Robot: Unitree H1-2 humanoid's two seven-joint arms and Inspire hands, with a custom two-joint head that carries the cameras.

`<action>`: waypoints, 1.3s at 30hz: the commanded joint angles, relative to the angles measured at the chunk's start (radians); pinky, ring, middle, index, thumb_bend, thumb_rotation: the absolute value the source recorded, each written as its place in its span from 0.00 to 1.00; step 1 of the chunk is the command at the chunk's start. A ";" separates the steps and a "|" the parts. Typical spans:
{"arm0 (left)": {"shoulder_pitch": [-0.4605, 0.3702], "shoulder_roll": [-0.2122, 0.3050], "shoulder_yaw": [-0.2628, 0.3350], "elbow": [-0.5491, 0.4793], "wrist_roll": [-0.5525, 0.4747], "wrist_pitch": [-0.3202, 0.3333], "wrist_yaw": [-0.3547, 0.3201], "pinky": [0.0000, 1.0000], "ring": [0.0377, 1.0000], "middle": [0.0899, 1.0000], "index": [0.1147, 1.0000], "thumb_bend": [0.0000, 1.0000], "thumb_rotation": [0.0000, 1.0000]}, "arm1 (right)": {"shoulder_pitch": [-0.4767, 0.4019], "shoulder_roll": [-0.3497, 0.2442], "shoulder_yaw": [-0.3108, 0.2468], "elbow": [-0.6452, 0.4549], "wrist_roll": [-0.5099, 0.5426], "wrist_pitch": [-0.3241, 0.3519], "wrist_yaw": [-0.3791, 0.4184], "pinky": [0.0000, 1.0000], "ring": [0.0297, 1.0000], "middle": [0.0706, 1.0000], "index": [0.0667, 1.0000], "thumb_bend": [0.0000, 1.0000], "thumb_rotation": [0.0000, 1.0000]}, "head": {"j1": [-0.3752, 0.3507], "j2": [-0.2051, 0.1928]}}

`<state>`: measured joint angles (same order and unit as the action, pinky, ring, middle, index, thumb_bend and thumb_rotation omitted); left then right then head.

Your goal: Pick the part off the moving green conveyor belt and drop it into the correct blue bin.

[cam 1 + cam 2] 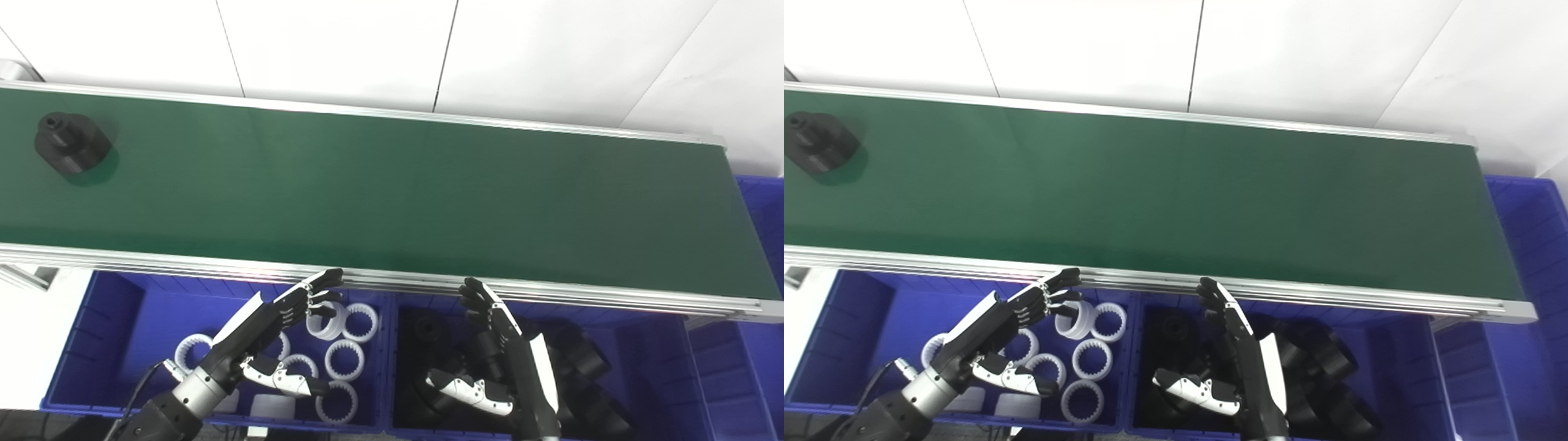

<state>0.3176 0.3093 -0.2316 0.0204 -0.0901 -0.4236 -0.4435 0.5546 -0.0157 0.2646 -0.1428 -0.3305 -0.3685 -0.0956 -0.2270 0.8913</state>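
Note:
A black stepped round part rides on the green conveyor belt at its far left end. My left hand hovers open over the left blue bin, which holds several white toothed rings. Over the right blue bin, which holds several black parts, my right hand is open too, fingers pointing up toward the belt's near rail. Both hands hold nothing and are far from the black part.
The belt's aluminium near rail runs just above both hands. Another blue bin stands past the belt's right end. A white wall lies behind the belt.

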 commanded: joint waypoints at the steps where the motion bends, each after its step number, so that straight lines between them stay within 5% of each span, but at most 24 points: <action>1: -0.007 0.010 0.009 -0.014 -0.005 -0.045 -0.006 0.81 0.89 0.94 0.94 0.93 0.19 | 0.008 0.009 0.000 -0.027 0.005 -0.003 0.003 0.76 0.81 0.83 0.87 0.85 0.43 | 0.001 0.000; 18: 0.006 -0.018 0.031 -0.015 0.009 -0.030 0.018 0.84 0.93 0.94 0.93 0.96 0.25 | 0.005 0.003 -0.001 -0.023 0.009 -0.002 0.009 0.77 0.82 0.83 0.87 0.85 0.43 | 0.004 -0.001; 30: 0.006 -0.028 0.041 -0.006 0.034 -0.041 0.037 0.82 0.92 0.96 0.95 0.86 0.25 | -0.001 0.005 -0.003 -0.012 0.015 -0.015 0.016 0.77 0.81 0.82 0.87 0.86 0.39 | 0.010 -0.007; 34: 0.012 -0.041 0.034 0.004 0.049 -0.045 0.041 0.81 0.92 0.96 0.95 0.86 0.25 | 0.005 -0.003 -0.010 0.003 0.025 -0.027 0.014 0.77 0.81 0.82 0.86 0.87 0.39 | 0.153 -0.069; 35: 0.016 -0.048 0.029 0.006 0.067 -0.044 0.049 0.80 0.92 0.96 0.95 0.86 0.25 | 0.008 -0.013 -0.014 0.014 0.032 -0.042 0.014 0.76 0.80 0.82 0.86 0.87 0.39 | 0.238 -0.114; 39: 0.035 -0.075 0.010 0.006 0.149 -0.040 0.086 0.78 0.89 0.94 0.93 0.90 0.27 | 0.001 -0.056 -0.017 0.062 0.069 -0.096 0.008 0.79 0.83 0.84 0.88 0.84 0.41 | 0.351 -0.208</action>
<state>0.3420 0.2466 -0.2134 0.0462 0.0342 -0.4271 -0.3829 0.5520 -0.0535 0.2495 -0.0741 -0.2852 -0.4013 -0.0798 0.1056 0.7012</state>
